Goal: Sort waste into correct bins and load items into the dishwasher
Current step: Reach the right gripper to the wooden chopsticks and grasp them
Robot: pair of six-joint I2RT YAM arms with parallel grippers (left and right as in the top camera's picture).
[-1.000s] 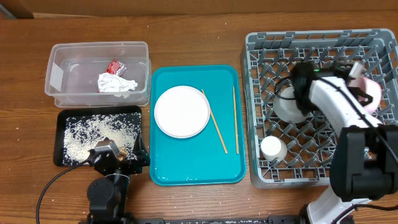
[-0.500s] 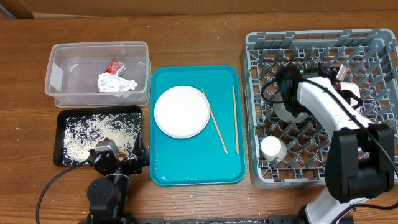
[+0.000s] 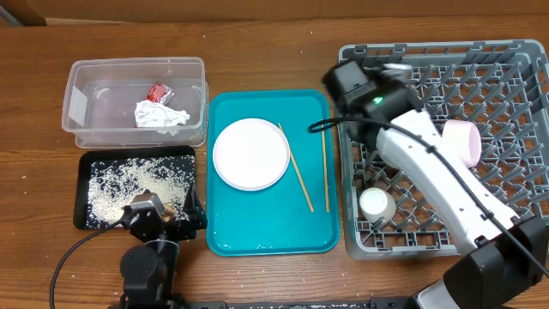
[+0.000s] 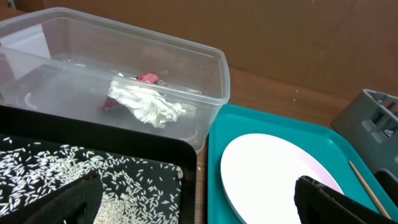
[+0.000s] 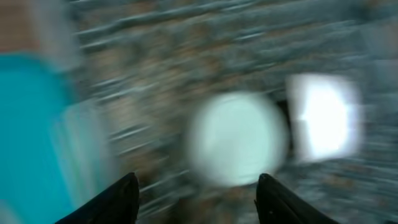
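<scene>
the left pincer point(image 4: 199, 208) is held well up by the near edge of the table point(image 3: 274, 51), just next to the black tray point(image 3: 137, 153). its two fingers point(image 4: 68, 202) are spread wide apart and hold nothing. white rice point(image 3: 129, 184) is spread over the black tray. behind it is the clear tub point(image 3: 81, 73), with the crumpled tissue point(image 4: 146, 106) and the red wrapper point(image 4: 149, 78) lying inside.

the right pincer point(image 5: 198, 199) is up over the far left corner of the grey rack point(image 3: 515, 69). its picture is very blurry, but the two fingers are apart with nothing between them. a round white blur shows past them.

the white plate point(image 3: 250, 154) lies flat on the teal tray point(image 3: 257, 236), with the two chopsticks point(image 3: 296, 172) beside it. a pink bowl lies on its side in the rack, and a white cup point(image 3: 376, 204) sits near its front left corner.
</scene>
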